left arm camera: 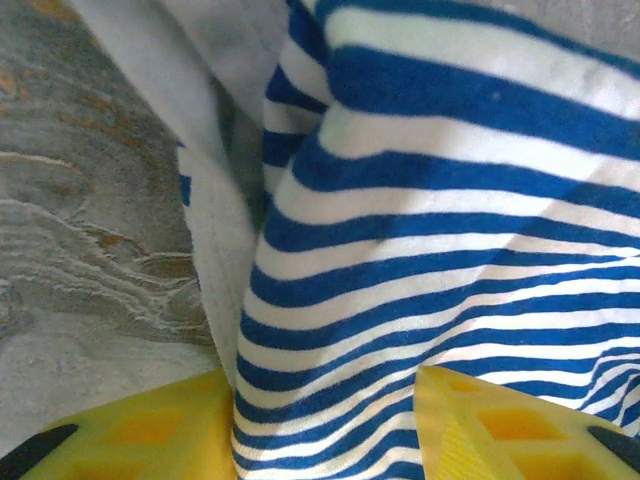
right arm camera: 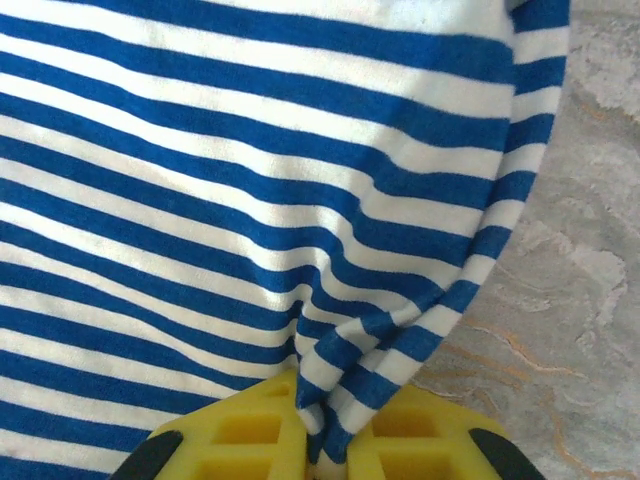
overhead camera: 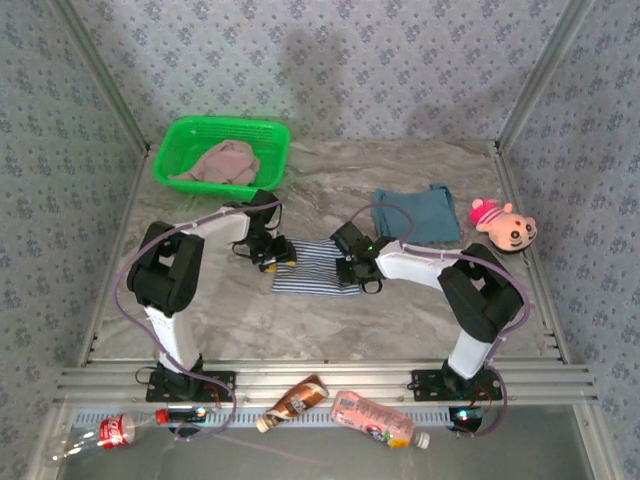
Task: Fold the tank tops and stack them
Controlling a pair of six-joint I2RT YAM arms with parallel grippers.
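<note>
Striped top [overhead camera: 318, 266] lies flat mid-table: my right claw [right arm camera: 322, 398] clamps its edge, my left claw [left arm camera: 325, 388] stands apart astride the opposite edge, readying a two-handed fold.

Grey-blue floral-patterned walls [overhead camera: 330, 60] around a marbled grey tabletop [overhead camera: 300, 325], aluminium rails [overhead camera: 320, 378] along its near edge.

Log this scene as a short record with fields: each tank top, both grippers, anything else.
striped tank top: spread on the table, centre, between the grippers
teal tank top: lies on the table, back right
pink tank top: crumpled in the green basket, back left
left gripper: open, fingers either side of the striped cloth
right gripper: shut on the striped tank top's bunched edge
other: plush toy beside the teal tank top
</note>
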